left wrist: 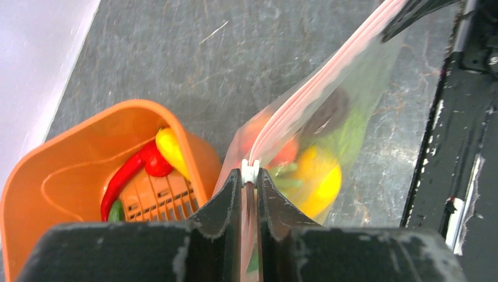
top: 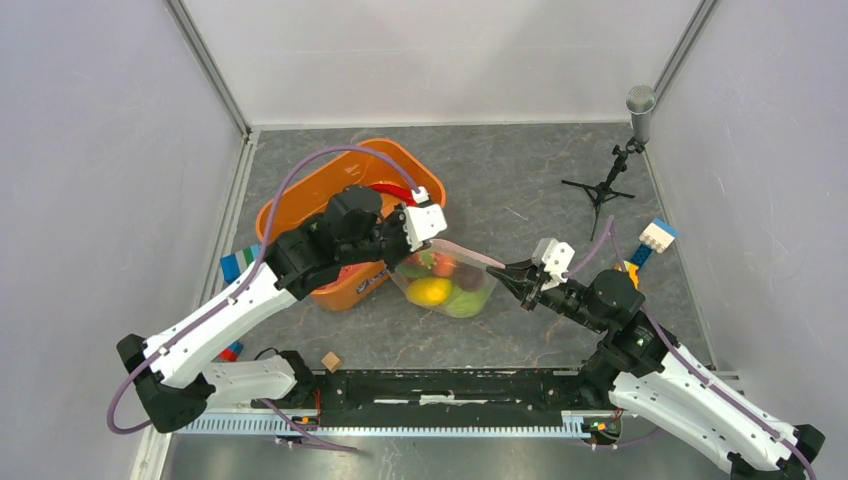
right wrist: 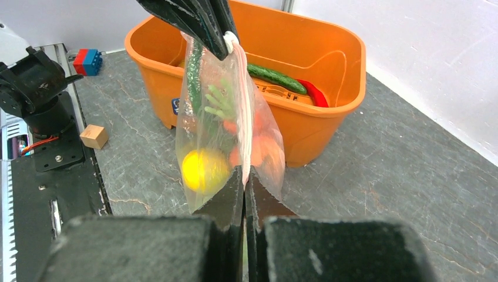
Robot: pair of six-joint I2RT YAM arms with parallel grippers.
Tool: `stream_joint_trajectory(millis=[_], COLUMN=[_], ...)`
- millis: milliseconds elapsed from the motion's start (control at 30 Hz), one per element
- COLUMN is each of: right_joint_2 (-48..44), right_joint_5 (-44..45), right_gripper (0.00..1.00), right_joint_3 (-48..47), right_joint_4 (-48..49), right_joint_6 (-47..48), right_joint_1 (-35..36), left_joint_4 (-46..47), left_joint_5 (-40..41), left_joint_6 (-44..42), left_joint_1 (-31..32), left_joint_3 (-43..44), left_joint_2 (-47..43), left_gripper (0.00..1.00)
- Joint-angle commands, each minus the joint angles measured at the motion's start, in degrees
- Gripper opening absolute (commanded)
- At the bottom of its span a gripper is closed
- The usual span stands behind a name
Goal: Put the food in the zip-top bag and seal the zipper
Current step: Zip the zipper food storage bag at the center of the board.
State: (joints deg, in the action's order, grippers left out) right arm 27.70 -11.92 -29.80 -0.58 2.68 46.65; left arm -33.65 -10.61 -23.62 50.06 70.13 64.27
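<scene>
The clear zip-top bag [top: 450,285] hangs stretched between my two grippers above the table, holding several toy foods: a yellow piece [top: 430,291], green and red pieces. Its pink zipper [left wrist: 317,82] runs taut from one gripper to the other. My left gripper [left wrist: 250,176] is shut on the white slider [left wrist: 250,170]. My right gripper [right wrist: 244,176] is shut on one end of the zipper [right wrist: 242,106]. More food lies in the orange tub [left wrist: 53,170]: a red chilli [left wrist: 126,173], a yellow piece [left wrist: 171,151] and a green cucumber [right wrist: 276,76].
The orange tub [top: 300,200] stands at the back left behind the bag. A wooden cube [top: 330,361] and blue blocks [top: 238,263] lie near the left arm. A microphone stand [top: 612,170] and a white-blue block [top: 655,238] are at the right. The black rail [top: 450,385] runs along the near edge.
</scene>
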Motion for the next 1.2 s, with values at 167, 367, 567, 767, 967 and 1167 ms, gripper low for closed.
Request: stream_joint_trajectory(millis=[167,367,567,767,967,1167], right_joint_2=[-1.1,-1.0,-0.9,-0.9,-0.8,-0.5], right_joint_5=[1.8,2.0,2.0,2.1,2.0,1.6], right_gripper=[0.00,0.00,0.00,0.00,0.00,0.00], right_joint_3=[-1.2,-1.2,-1.3,-1.1,-0.7,-0.6], right_joint_4=[2.3,2.3,2.5,2.7,3.4,4.1], right_joint_6=[-0.2,0.0,0.1,0.1,-0.1,-0.3], right_joint_1=[0.0,0.0,0.1,0.0,0.0,0.0], left_joint_4=[-5.3,-5.5,-5.7,-4.0,-2.0,-0.6], left_joint_5=[12.7,15.5,20.5,23.6,26.2,25.9], left_joint_6=[-0.6,-1.2,-1.9,-1.5,-0.4,-0.4], left_joint_1=[-5.3,-7.3,-8.5,-9.2,-9.2,-9.2], left_joint_3=[-2.3,-3.8,-5.2,-6.4,-6.8,-8.2], left_joint_2=[-3.2,-5.1,-7.0,-9.0,-9.6,-10.5], left_gripper=[0.02,0.02,0.02,0.02,0.02,0.04])
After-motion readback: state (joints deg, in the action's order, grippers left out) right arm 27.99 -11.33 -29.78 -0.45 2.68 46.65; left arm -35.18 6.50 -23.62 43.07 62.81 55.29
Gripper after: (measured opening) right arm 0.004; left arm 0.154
